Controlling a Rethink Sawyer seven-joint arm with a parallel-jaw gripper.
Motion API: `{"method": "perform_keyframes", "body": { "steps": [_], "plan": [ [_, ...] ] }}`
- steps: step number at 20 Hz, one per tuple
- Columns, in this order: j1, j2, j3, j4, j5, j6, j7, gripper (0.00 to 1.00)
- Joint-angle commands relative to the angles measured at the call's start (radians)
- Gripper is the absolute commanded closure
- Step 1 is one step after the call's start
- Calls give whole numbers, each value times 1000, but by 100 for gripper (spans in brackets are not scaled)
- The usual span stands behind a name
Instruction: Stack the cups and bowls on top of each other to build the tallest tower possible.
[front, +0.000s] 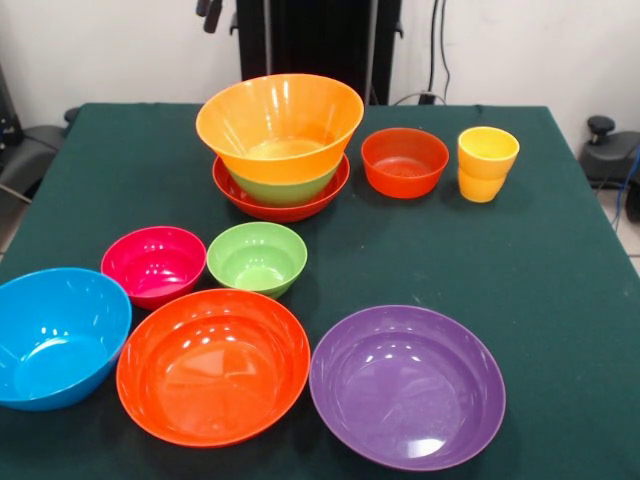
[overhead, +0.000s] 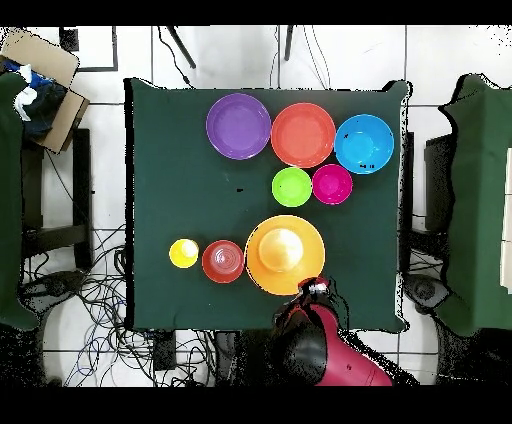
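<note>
Eleven vessels spread over the green table (front: 560, 300); largest first. Wide purple bowl (front: 407, 386) at the near edge, just beside the wide red-orange bowl (front: 213, 365), rims close together; blue bowl (front: 55, 335) at the near left corner, tilted slightly, close against that red-orange bowl. Toward the far side, the tower (front: 280, 145): large orange bowl (front: 279, 122) uppermost, nested in a medium lime green bowl (front: 283, 187), both seated in a shallow red-orange dish (front: 280, 205) at the bottom. Mid-table, small magenta bowl (front: 154, 264) and small lime green bowl (front: 257, 258) side by side, nearly touching. Right of the tower, small red-orange bowl (front: 404, 161) standing alone; beside it, two yellow-orange cups (front: 487, 163), one nested upright in the other. Overhead, red arm (overhead: 325, 350) at the table's edge just beside the tower; gripper (overhead: 315, 287) over that edge, holding nothing visible; opening cannot be told.
</note>
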Motion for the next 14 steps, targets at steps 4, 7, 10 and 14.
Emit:
{"method": "perform_keyframes", "body": {
  "steps": [4,7,10,14],
  "plan": [
    [115,-43,-56,-61,-46,260,-19,0],
    [123,-216,-118,-51,-100,460,-115,0],
    [70,-355,-120,-40,-133,609,-223,0],
    [30,-432,-98,-81,-135,763,-272,0]
  ]
}}
